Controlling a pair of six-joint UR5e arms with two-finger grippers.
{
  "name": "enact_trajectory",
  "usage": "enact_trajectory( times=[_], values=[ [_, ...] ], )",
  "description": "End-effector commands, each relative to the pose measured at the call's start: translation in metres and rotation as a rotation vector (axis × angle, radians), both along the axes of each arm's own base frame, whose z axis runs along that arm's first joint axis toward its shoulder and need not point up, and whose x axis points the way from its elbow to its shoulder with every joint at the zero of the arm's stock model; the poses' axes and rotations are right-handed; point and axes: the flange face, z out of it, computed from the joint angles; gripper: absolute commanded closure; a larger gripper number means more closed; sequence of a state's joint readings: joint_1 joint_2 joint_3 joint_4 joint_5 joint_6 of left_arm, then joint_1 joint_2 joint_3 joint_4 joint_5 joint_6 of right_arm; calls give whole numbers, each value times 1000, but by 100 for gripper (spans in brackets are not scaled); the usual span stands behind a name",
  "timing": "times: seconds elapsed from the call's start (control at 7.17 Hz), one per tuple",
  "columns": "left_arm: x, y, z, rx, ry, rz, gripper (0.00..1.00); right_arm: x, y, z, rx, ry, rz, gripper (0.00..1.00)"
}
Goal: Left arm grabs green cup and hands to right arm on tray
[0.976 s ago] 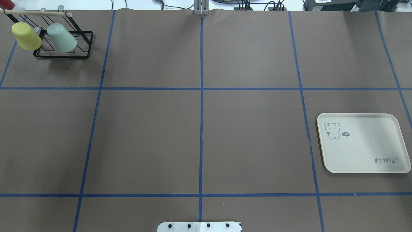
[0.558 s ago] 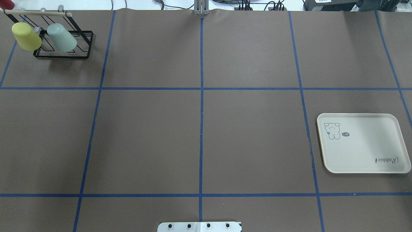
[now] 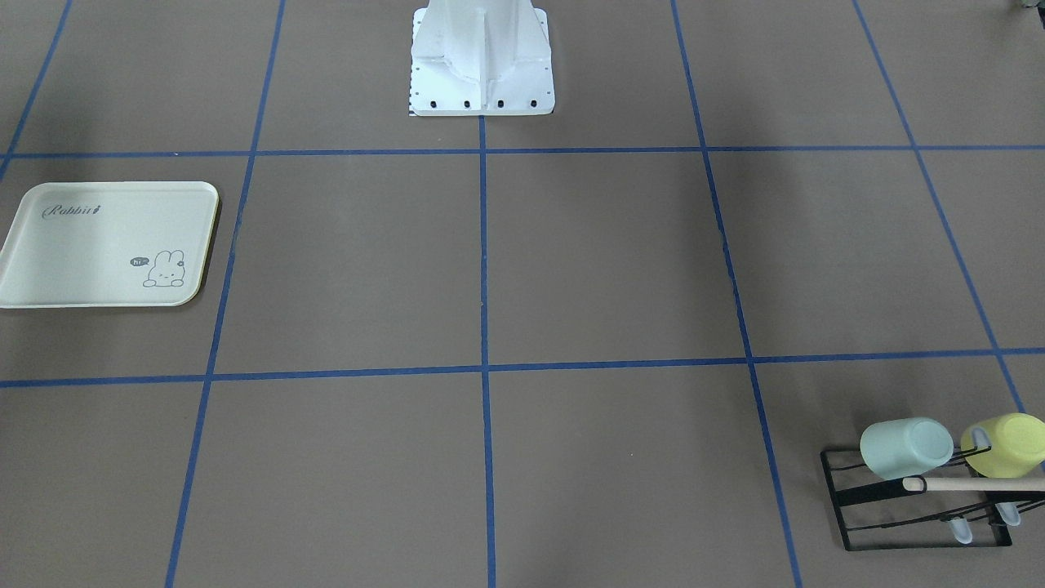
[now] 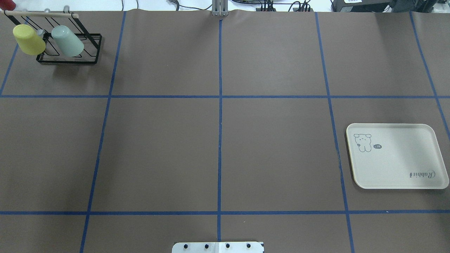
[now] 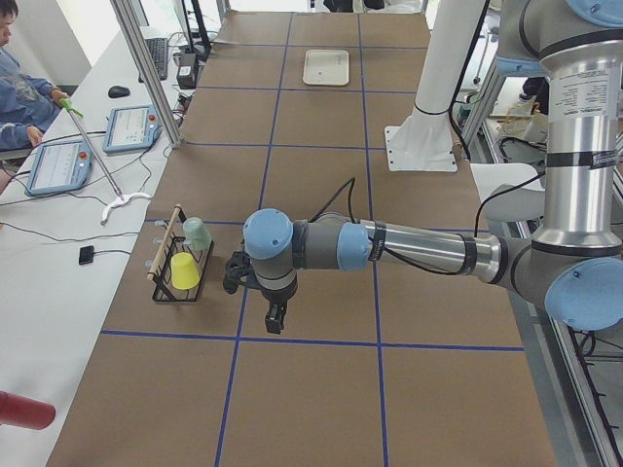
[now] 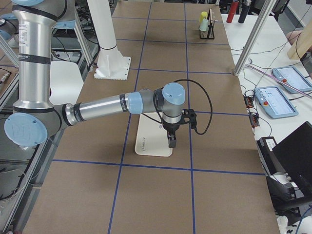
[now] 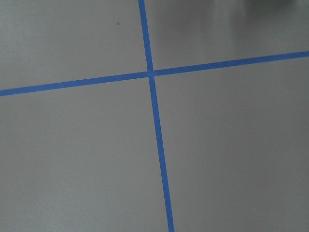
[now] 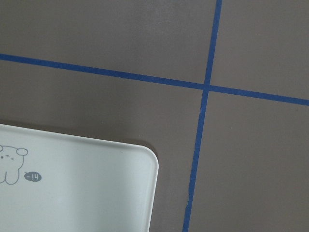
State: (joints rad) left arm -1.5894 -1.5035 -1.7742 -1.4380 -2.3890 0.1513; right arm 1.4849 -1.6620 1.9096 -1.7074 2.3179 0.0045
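Note:
The green cup (image 4: 67, 41) hangs mouth-down on a black wire rack (image 4: 89, 62) at the table's far left corner, also seen as the green cup (image 3: 904, 447) and the green cup (image 5: 198, 233). The tray (image 4: 397, 156) lies bare on the right side; the right wrist view shows a corner of the tray (image 8: 77, 183). My left gripper (image 5: 275, 316) hangs over the table a short way from the rack, fingers pointing down. My right gripper (image 6: 171, 141) hangs over the tray's edge (image 6: 146, 146). Both show only in the side views, so I cannot tell whether they are open or shut.
A yellow-green cup (image 4: 29, 39) hangs beside the green one on the rack. The white robot pedestal (image 3: 482, 57) stands at the middle of the table's near edge. A bench with tablets (image 5: 58, 165) and a seated person (image 5: 15, 88) runs along the far side. Blue tape lines grid the brown surface.

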Motion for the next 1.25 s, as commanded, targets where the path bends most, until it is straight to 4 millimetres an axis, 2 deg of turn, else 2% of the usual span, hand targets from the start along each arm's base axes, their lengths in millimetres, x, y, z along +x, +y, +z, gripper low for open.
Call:
enact_trajectory(
  times=[0.0,0.28,0.42,0.56,0.7,0.84,1.12],
  values=[
    [9,-7,-10,-48,3,-74,0,-3,-1,-5,1,-41,-4,0],
    [38,-20,-22,18,13,-56,1,-3,-3,-5,10,-45,-7,0],
    [45,-22,-29,30,15,-45,1,-5,-3,-3,22,-63,-10,0],
    [59,-17,-33,39,17,-11,0,-8,-2,-3,29,-92,-17,0],
    [62,-16,-31,25,37,-2,0,-11,-3,-13,76,-146,-24,0],
    [79,-16,-34,25,52,29,0,-12,-2,-10,84,-155,-28,0],
    [80,-17,-38,49,56,29,0,-14,-1,-11,86,-173,-35,0]
  ],
)
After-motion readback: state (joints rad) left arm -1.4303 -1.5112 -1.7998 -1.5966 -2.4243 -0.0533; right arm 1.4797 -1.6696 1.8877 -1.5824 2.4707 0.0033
